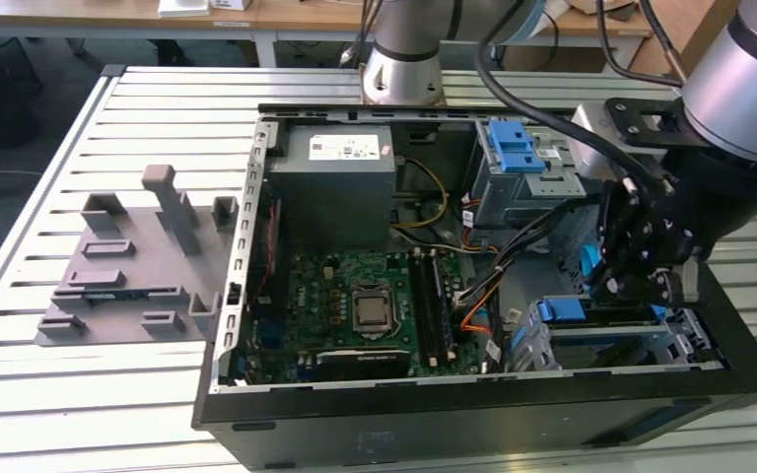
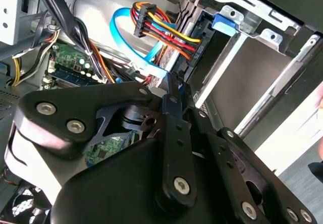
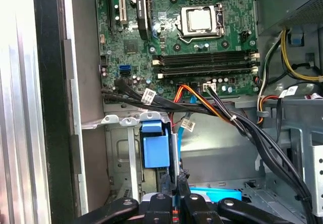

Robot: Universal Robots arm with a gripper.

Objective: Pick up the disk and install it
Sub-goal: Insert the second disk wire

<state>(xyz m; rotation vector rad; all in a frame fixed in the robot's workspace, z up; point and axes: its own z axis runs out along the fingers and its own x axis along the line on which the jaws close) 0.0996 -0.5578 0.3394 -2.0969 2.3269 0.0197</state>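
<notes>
Reaching down with the gripper (image 1: 611, 286) into the open computer case (image 1: 418, 434), at the case's end on the exterior view's right. Squeezing the fingers (image 3: 170, 186) close together on the blue edge of the disk (image 3: 217, 193). Holding the disk (image 1: 589, 264) low inside the case, just beside the grey cage with the blue tab (image 3: 154, 151). Hanging near a bunch of red, yellow and orange wires (image 2: 161, 27). Staying apart from the green board (image 3: 202, 42) in the middle of the case.
</notes>
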